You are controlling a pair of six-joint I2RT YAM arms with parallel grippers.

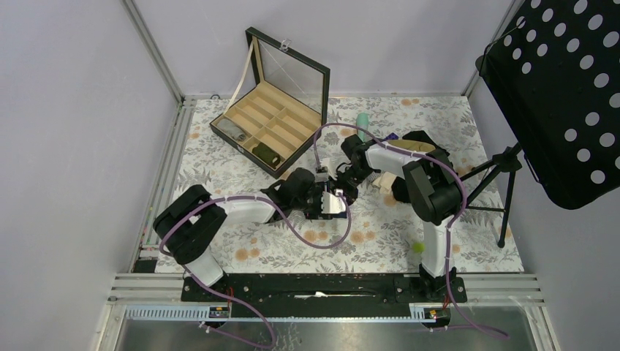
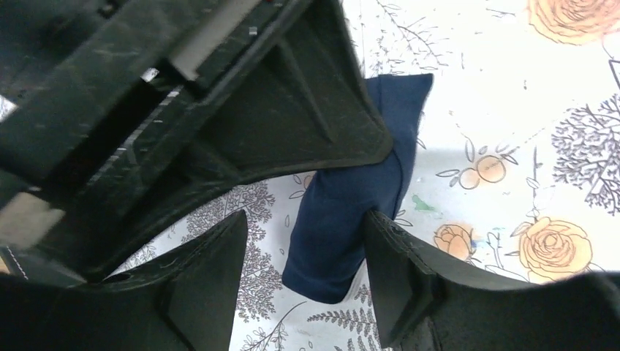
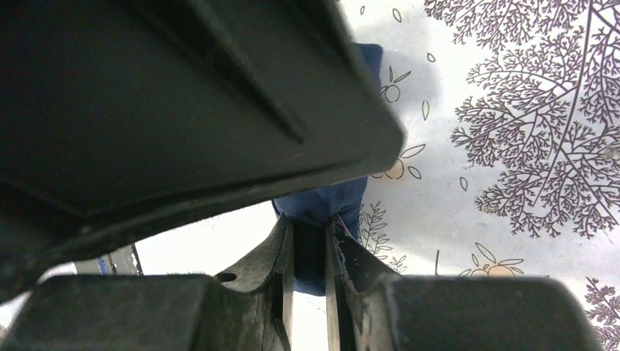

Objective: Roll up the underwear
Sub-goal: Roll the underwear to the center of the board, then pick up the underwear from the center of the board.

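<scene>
Right gripper (image 3: 311, 245): you have its jaws pinched nearly together on a fold of the underwear (image 3: 327, 203). The navy cloth bulges out just past the fingertips.

Left gripper (image 2: 303, 223): your jaws stand apart and straddle the same garment. The cloth lies between the fingers, touching one and clear of the other.

The underwear lies as a narrow folded strip on the floral table (image 1: 380, 241), near its middle, where your two arms meet.

A compartment box (image 1: 241, 148) stands open at the far left of the table.
</scene>
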